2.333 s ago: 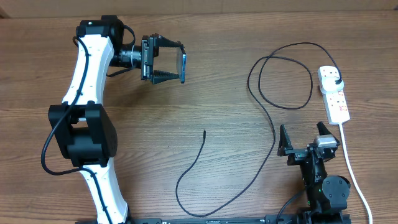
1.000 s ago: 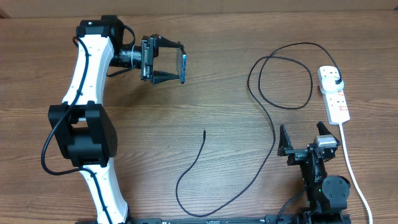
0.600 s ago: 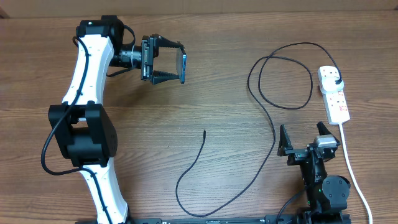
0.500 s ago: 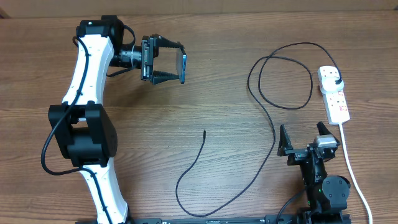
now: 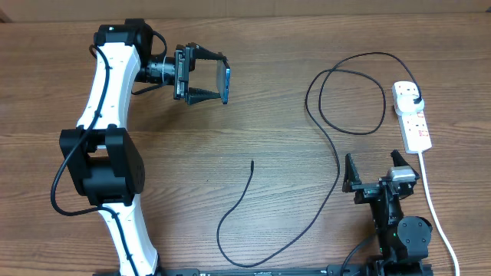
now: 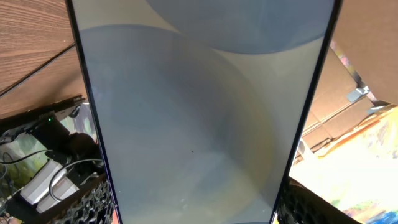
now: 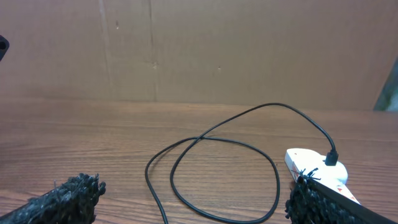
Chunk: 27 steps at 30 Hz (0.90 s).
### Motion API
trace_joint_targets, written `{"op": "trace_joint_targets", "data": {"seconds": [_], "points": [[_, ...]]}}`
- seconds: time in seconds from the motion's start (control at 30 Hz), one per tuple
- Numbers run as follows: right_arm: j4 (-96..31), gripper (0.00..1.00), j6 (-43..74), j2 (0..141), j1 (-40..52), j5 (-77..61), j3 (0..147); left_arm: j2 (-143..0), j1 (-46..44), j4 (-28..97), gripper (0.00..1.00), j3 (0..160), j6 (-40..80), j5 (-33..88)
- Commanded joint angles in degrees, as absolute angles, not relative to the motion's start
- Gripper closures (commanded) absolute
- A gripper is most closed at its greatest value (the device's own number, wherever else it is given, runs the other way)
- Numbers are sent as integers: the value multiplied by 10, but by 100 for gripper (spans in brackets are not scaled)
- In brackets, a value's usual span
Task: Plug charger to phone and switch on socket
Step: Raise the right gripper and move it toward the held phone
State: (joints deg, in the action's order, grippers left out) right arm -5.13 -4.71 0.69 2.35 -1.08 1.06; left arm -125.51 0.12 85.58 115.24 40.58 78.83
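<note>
Phone (image 6: 199,124) clamped in left hand (image 5: 222,77) — right hand (image 5: 372,163) gapes wide, empty.

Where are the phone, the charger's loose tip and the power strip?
phone (image 6: 199,124), left wrist view, middle of its screen.
charger tip (image 5: 252,162), overhead view, the very end of the loose cable.
power strip (image 5: 413,119), overhead view, middle of its white body.

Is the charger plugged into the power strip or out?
In: the charger's black plug sits in the end outlet of the socket.
</note>
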Motion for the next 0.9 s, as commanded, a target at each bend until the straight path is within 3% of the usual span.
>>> {"op": "trace_joint_targets", "data": {"seconds": [0.0,0.87], "points": [[-48,0,-46,1,27,-10,4,-1254,4,857,96,1171,414,807],[-48,0,-46,1,27,-10,4,-1254,3,857,96,1171,357,739]]}}
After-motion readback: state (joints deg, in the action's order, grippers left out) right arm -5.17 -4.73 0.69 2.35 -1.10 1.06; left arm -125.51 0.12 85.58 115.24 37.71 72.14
